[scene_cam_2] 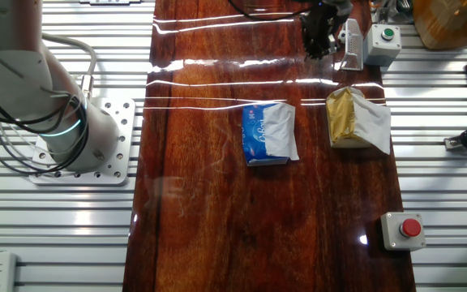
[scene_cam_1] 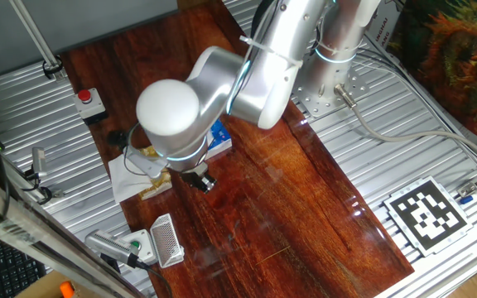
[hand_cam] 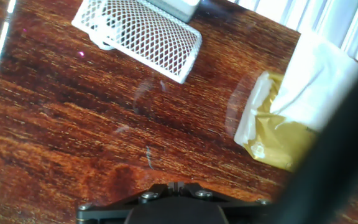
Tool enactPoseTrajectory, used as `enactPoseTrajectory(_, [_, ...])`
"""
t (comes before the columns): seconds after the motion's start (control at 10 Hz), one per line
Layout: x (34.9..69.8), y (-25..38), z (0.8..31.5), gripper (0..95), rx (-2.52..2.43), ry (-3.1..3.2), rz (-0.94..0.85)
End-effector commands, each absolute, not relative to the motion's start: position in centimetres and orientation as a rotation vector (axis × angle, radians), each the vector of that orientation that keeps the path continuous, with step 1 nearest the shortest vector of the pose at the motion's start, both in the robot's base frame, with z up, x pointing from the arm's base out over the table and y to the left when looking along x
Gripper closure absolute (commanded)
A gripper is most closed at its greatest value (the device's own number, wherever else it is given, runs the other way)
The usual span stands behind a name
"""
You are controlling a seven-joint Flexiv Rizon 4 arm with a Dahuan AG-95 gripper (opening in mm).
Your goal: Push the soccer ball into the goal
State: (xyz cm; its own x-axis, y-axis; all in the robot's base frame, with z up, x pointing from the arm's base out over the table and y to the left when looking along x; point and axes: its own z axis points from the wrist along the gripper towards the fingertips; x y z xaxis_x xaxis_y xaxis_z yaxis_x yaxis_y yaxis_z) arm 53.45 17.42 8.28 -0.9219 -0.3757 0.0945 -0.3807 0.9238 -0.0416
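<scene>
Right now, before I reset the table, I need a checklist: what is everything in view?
goal: one, white frame with grey mesh, at one end of the board
green-button box: one, white, right beside the goal
tissue pack: one, blue and white, mid-board
napkin with gold wrapper: one, white and gold, beside the tissue pack, nearer the board's edge
red-button box: one, pale with a red button, at the board's edge, far from the goal
marker tag: one, black and white, on the metal tabletop
wooden board: one, dark red-brown
soccer ball: one, white, at the goal
arm: one, silver
gripper: one, dark, over the board between napkin and goal; fingers not clear enough to judge
</scene>
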Motion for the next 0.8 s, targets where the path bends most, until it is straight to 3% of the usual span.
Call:
enactPoseTrajectory(0.1, [53.5, 17.8, 8.0, 95.0, 0.528, -3.01, 0.05])
enactPoseTrajectory(0.5, [53.4, 20.3, 6.8, 95.0, 0.445, -3.043, 0.054])
enactPoseTrajectory(0.8, [53.3, 22.0, 8.7, 95.0, 0.305, -3.068, 0.016])
